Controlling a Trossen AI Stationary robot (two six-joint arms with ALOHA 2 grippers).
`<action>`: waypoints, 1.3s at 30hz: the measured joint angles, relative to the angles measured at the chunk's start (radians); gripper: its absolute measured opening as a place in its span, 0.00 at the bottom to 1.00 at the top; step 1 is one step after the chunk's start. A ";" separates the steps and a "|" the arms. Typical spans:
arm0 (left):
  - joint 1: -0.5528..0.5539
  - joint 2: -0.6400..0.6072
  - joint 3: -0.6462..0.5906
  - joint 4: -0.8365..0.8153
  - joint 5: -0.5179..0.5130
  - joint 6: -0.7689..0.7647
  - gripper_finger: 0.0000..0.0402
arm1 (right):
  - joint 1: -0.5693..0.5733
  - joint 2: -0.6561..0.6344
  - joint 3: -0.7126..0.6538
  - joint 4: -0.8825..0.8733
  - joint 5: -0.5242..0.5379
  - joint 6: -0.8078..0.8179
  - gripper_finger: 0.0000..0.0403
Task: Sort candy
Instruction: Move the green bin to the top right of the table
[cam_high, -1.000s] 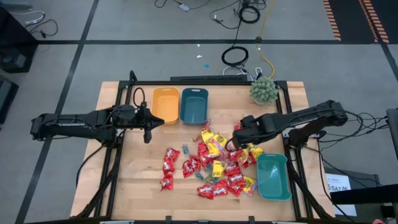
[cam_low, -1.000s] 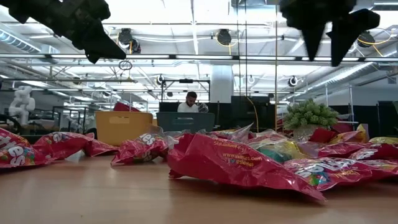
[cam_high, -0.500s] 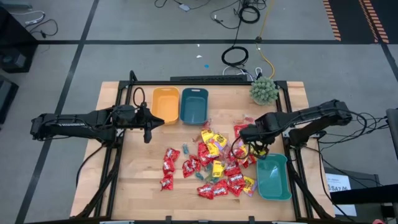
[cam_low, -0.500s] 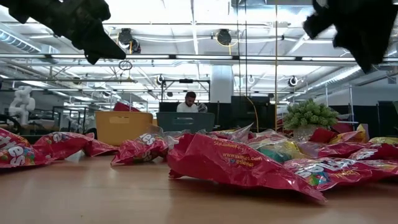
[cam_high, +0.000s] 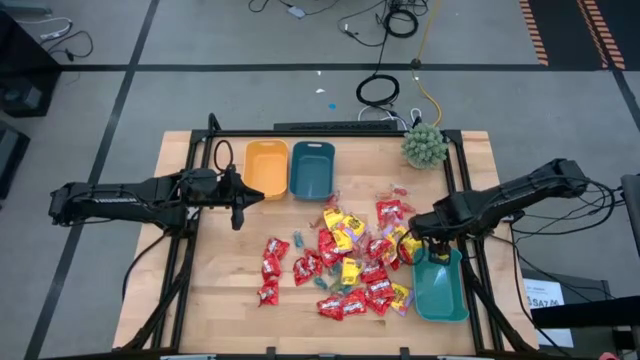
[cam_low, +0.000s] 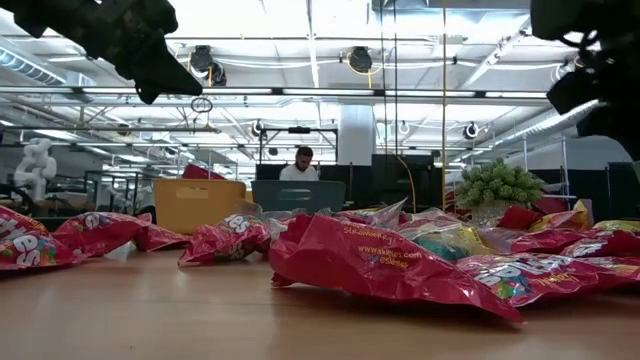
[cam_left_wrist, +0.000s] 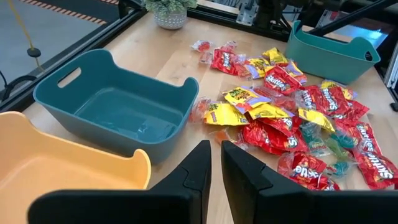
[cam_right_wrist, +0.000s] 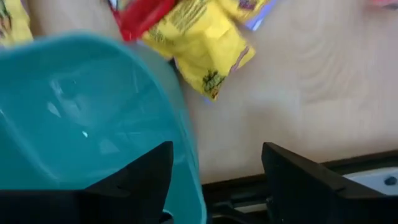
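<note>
Now right hand (cam_high: 437, 243) open, holding nothing, over teal bin (cam_high: 441, 290), bin's contents unclear, left hand (cam_high: 237, 212) shut.

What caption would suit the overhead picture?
Right gripper hovers open over a teal bin's rim beside scattered candy; left gripper waits shut.

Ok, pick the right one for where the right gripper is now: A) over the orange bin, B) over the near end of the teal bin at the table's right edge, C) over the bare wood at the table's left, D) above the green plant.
B: the high view shows the right gripper over the end of the teal bin by the candy pile, and its wrist view looks down on that bin's rim with the jaws apart.
</note>
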 joint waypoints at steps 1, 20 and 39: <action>0.000 0.000 0.000 0.000 0.000 0.000 0.12 | 0.002 -0.002 -0.009 0.010 0.000 -0.013 0.59; 0.000 0.000 0.000 0.000 0.000 -0.025 0.12 | 0.004 -0.004 -0.209 0.298 0.029 -0.032 0.44; 0.000 0.000 0.000 0.000 0.000 -0.024 0.12 | -0.129 0.002 0.310 0.015 0.070 -0.040 0.00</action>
